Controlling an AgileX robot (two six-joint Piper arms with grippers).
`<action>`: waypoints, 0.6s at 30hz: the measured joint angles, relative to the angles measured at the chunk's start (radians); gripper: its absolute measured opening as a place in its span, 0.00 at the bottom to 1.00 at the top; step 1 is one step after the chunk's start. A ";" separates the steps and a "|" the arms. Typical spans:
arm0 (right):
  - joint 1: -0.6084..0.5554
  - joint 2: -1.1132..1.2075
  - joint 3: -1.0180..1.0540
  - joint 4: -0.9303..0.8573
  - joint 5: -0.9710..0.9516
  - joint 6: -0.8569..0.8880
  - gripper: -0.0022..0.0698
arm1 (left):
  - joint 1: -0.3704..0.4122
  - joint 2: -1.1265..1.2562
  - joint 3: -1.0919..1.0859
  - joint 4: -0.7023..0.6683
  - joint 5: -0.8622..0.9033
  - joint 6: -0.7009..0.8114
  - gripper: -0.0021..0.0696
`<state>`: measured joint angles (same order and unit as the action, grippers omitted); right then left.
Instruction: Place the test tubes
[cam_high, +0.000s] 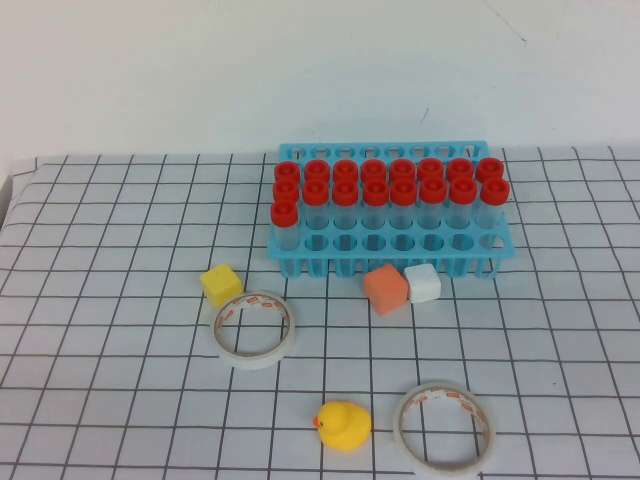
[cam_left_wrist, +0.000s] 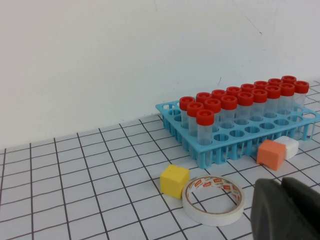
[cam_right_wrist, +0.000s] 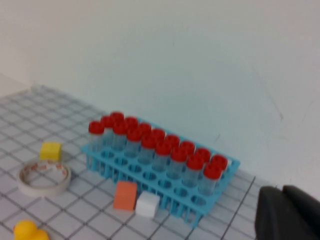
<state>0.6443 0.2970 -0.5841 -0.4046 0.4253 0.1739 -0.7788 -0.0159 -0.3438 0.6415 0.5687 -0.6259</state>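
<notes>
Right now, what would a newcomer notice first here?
The blue rack at the back, holding red-capped test tubes, stands out first. A yellow duck sits near the front, beside a tape roll. The left gripper and right gripper, both shut, hover well short of the rack.

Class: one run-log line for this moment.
blue plastic rack: two rows of red-capped test tubes plus one; left gripper: shut, empty, clear of rack; right gripper: shut, empty, clear of rack
</notes>
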 joint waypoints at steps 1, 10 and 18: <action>0.000 -0.002 0.015 -0.002 0.005 0.000 0.03 | 0.000 0.000 0.000 0.000 0.000 0.000 0.03; 0.000 -0.002 0.088 -0.008 -0.022 -0.004 0.03 | 0.000 0.000 0.000 0.000 0.000 -0.002 0.03; 0.000 -0.007 0.161 0.019 -0.053 -0.006 0.03 | 0.000 0.000 0.000 0.000 0.000 -0.002 0.03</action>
<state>0.6443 0.2903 -0.4229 -0.3857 0.3724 0.1680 -0.7788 -0.0159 -0.3438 0.6415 0.5687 -0.6281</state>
